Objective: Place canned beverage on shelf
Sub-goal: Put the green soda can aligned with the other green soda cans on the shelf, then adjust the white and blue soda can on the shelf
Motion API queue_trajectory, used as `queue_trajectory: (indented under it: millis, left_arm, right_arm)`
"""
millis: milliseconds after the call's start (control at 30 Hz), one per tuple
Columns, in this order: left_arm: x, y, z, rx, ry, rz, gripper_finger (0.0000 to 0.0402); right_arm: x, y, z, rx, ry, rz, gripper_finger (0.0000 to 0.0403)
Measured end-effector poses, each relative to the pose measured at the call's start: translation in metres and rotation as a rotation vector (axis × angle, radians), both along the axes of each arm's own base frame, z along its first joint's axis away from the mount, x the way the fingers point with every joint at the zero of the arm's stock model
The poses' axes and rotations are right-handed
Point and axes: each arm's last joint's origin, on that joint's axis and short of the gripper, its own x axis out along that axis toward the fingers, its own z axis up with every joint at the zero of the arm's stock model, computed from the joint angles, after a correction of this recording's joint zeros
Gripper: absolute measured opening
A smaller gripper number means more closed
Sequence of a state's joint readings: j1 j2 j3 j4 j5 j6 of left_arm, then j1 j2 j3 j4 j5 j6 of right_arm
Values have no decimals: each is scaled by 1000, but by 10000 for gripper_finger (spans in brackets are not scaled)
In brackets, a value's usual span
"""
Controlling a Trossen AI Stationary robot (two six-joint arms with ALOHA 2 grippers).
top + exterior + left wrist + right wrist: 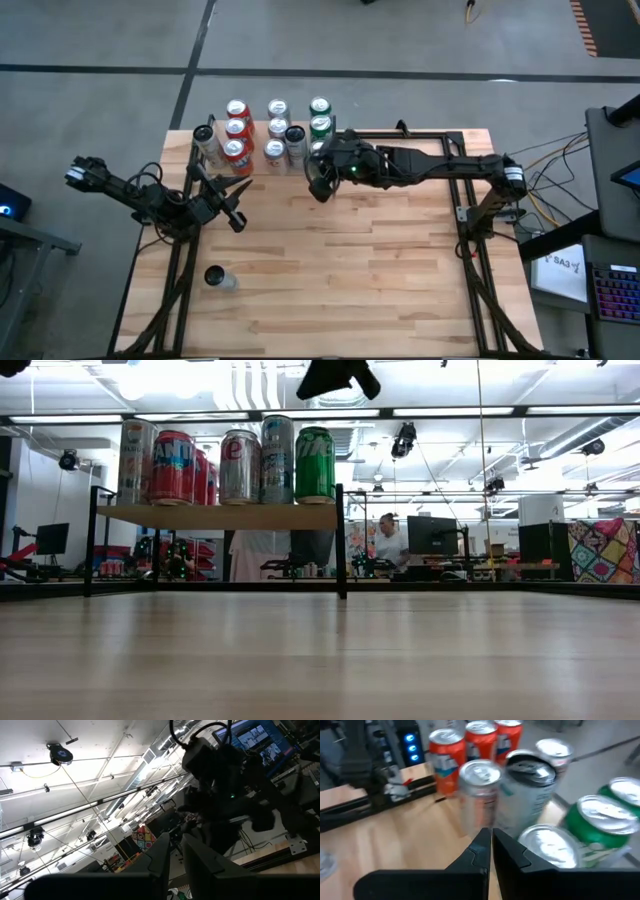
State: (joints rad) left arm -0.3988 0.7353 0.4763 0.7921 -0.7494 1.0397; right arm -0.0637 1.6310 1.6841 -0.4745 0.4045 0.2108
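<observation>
Looking at the shelf (262,152), we see it at the far edge of the table (330,270), near the left corner, full of cans (278,130). The right gripper (318,186) hangs by its right end, fingers closed and empty. The left gripper (234,215), also closed, waits near the left edge. One can (216,277) stands alone near the front left corner.

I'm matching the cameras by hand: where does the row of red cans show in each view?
High view: the row of red cans stands upper left, second column from the left on the shelf.
Low view: upper left, second from the left.
Left wrist view: not in it.
Right wrist view: along the top, left of centre.
Shared landmark: the green cans at the shelf's other end.
</observation>
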Motion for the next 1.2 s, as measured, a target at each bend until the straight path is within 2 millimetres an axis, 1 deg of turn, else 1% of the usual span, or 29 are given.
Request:
queue_trajectory:
  millis: [100,200,300,400,633,800,1000,1100,1200]
  left_arm:
    - [0,0,0,0,0,0,36]
    - [0,0,0,0,0,0,36]
    - [0,0,0,0,0,0,36]
    - [0,0,0,0,0,0,36]
    - [0,0,0,0,0,-1,36]
    - [0,0,-1,5,8,1,36]
    - [0,0,-1,8,13,10,36]
    - [0,0,-1,9,16,16,36]
    - [0,0,-1,6,16,20,36]
  right_arm:
    - [0,7,-1,26,2,32,9]
    - [1,9,-5,53,18,35,9]
    - [3,9,-15,88,68,13,9]
    - [3,7,-25,108,124,-7,9]
    - [2,-5,-32,86,172,-112,9]
    - [1,-11,-32,70,166,-145,9]
    - [0,-11,-31,70,165,-146,9]
    - [0,-9,-26,88,151,-115,9]
    - [1,-4,-14,89,121,-72,9]
